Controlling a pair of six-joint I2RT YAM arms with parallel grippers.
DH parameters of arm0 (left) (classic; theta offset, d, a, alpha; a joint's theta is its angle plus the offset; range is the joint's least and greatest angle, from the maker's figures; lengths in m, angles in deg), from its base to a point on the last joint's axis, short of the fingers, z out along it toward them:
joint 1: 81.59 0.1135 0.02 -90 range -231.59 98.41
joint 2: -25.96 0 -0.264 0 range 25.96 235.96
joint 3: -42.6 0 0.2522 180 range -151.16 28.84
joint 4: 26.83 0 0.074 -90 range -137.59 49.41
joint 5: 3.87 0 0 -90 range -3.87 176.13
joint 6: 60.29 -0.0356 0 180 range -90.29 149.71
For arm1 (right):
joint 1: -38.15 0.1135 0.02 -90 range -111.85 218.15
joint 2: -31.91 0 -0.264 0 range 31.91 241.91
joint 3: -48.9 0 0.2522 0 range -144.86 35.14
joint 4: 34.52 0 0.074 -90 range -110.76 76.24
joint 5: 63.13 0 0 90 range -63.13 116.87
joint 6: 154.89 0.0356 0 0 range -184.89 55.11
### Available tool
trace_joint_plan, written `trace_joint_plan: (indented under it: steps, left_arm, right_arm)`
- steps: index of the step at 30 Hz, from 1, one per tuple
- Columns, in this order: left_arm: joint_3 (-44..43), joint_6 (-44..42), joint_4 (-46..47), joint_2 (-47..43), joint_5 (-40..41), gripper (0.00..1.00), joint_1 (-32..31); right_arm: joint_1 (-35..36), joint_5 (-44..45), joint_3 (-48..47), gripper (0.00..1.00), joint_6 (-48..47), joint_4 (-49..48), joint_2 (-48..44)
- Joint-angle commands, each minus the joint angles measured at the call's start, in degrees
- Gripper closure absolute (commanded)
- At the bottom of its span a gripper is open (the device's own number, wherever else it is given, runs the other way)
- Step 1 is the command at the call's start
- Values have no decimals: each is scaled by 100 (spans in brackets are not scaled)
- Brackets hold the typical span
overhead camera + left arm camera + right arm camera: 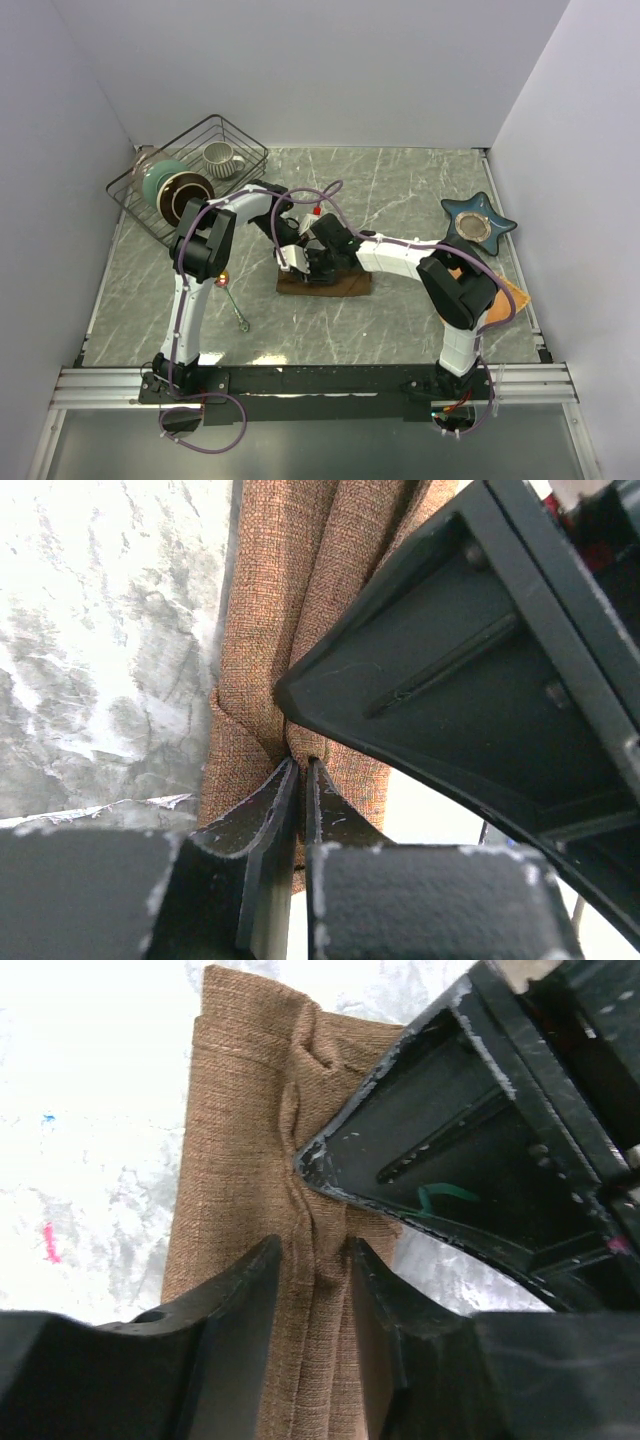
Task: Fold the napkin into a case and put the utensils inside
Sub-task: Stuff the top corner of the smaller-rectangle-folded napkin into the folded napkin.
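Two claws meet over the napkin (345,287), which lies as a narrow dark-brown strip near the middle of the table (400,180), its long edges running left to right. Your left gripper (302,770) is squeezed almost flat on a raised fold of that cloth, with the fold pinched between its fingertips. Your right gripper (312,1260) sits astride a ridge in the same cloth with a moderate gap between its fingers. The ridge fills that gap, but you cannot tell whether the pads actually bite. You have little room at the pinch: in each wrist view the other claw's black housing sits just beside it, close over the fabric. In the right wrist view one long edge of the strip runs straight with a doubled layer along it, one short edge meets it squarely, and the cloth puckers only at the ridge. The utensils (238,308) lie on the marble to the near left of the strip, apart from it; you cannot tell how many pieces there are. Bare marble shows beyond the napkin up to the table's far edge, and also to its right. A wire basket (250,150) holding a mug (220,155) stands in the far left corner. A star-shaped dish (500,223) sits at the right edge and an orange mat (508,297) at the near right, all well apart from the strip.
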Motion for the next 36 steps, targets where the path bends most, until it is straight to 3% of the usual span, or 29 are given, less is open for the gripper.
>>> trace_joint_plan:
  steps: [1,4,7,10,16,19,25,36]
  left_arm:
    - [35,-372,425,291,609,87,-30]
    - [87,-372,468,247,583,87,-12]
    - [167,-355,556,159,539,85,14]
    - [281,-355,627,36,425,79,93]
    - [431,-276,724,-421,-268,58,514]
    - [360,-135,697,-588,-672,53,716]
    - [491,-214,609,-948,-1148,44,1068]
    - [1440,-13,1355,-1581,-1482,38,1297]
  right_arm:
    - [29,78,-332,66,-181,396,228]
    - [37,61,-412,86,-163,519,281]
    - [38,34,-439,99,-172,607,290]
    - [55,60,-447,100,-137,599,255]
    - [55,61,-377,100,-145,599,79]
    - [46,52,-342,100,-154,581,70]
    - [46,96,-491,100,-128,616,254]
    - [46,34,-526,100,30,449,193]
